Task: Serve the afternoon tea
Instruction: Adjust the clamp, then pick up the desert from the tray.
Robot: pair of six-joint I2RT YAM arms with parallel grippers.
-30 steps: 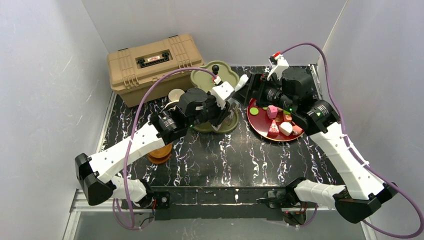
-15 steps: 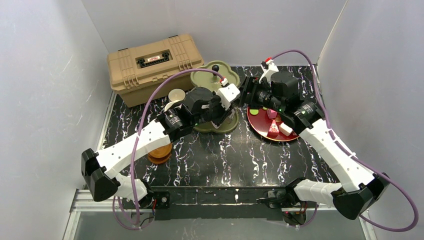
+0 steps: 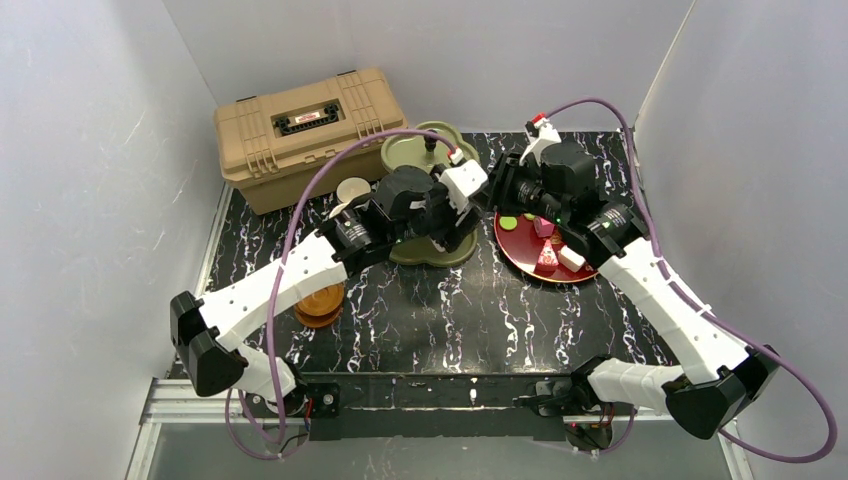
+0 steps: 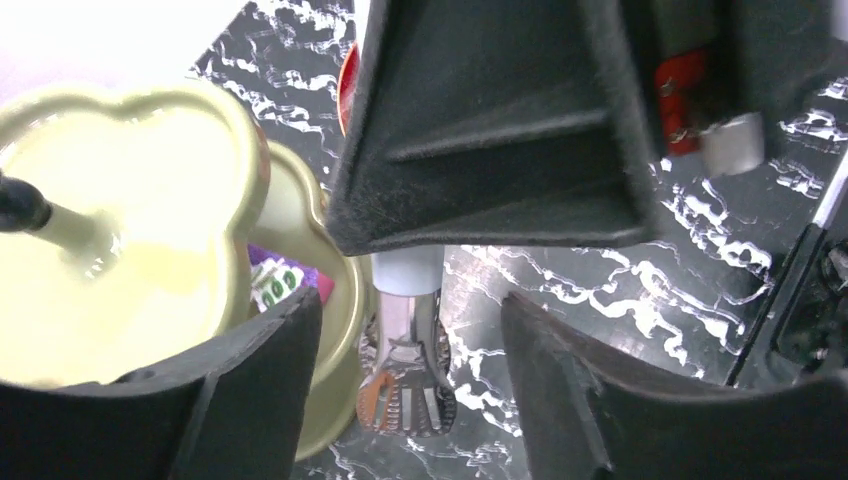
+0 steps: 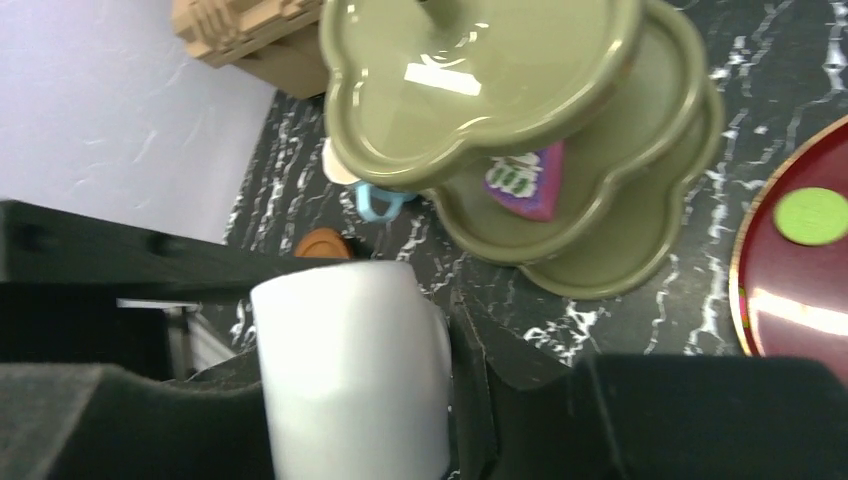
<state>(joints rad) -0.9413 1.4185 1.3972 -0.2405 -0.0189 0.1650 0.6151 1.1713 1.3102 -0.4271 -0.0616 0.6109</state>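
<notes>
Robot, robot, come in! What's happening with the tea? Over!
Right gripper, jaws shut on white mug. Left gripper, jaws open, alongside. Green stand close ahead, nothing between.

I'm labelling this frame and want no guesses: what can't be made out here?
- Top view: the left arm covers the lower tiers of the olive-green scalloped three-tier stand; their contents are hidden.
- Right wrist view: a white rounded object is blurred and cut off by the bottom edge; its lower end is out of sight.
- Left wrist view: the right arm's black housing blocks the dark-red round tray.
</notes>
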